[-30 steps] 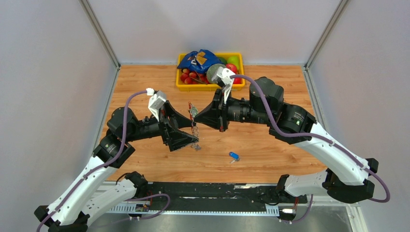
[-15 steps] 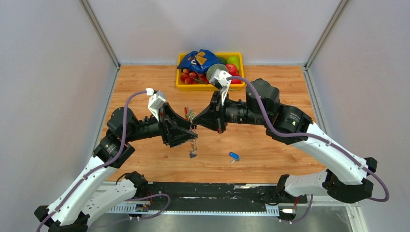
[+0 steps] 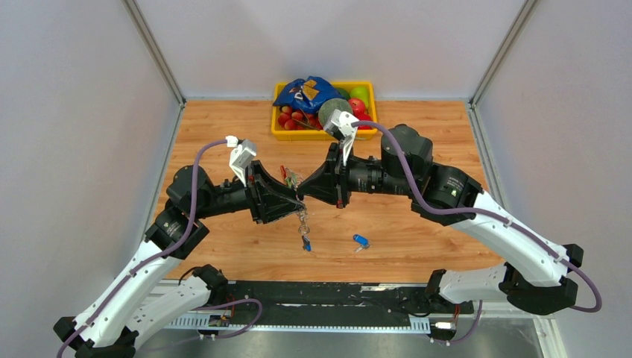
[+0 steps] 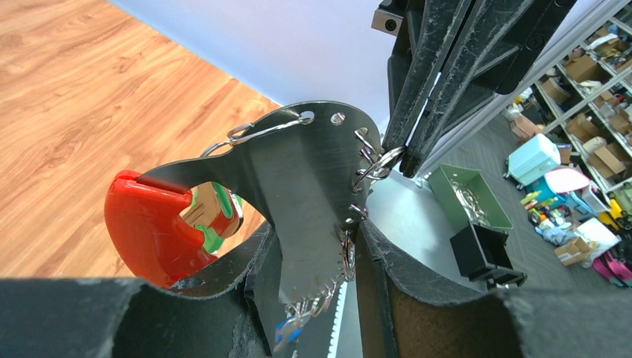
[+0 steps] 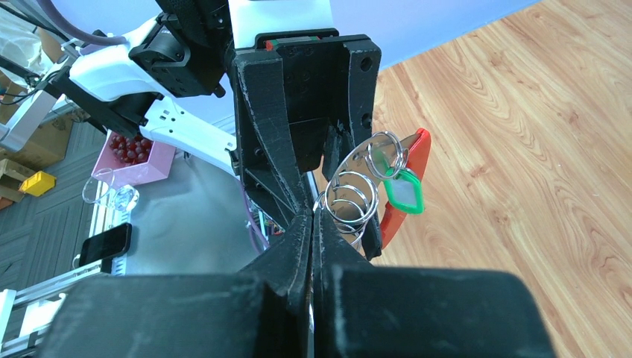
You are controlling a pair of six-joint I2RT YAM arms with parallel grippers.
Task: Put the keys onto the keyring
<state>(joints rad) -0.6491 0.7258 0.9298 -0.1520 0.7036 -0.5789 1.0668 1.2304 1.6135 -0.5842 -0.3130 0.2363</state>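
The keyring [image 3: 292, 179] hangs in the air between both grippers. In the left wrist view its grey metal strip [image 4: 313, 201] stands between my left gripper's [image 4: 313, 240] fingers, which press on both its sides; the red clip [image 4: 149, 231] and a green tag [image 4: 216, 216] stick out to the left. My right gripper [image 5: 313, 212] is shut, pinching a wire ring [image 5: 354, 198] at the strip's edge. One blue-headed key [image 3: 306, 244] dangles on a chain below the bunch. Another blue key [image 3: 360, 241] lies on the table to the right.
A yellow tray [image 3: 277, 133] with fruit and a blue bag stands at the back edge of the wooden table. Grey walls close in both sides. Both arms meet over the table's middle.
My left gripper's jaws have narrowed from wide open onto the metal strip. The bunch has stayed in about the same place, and the chain with its key has swung lower.
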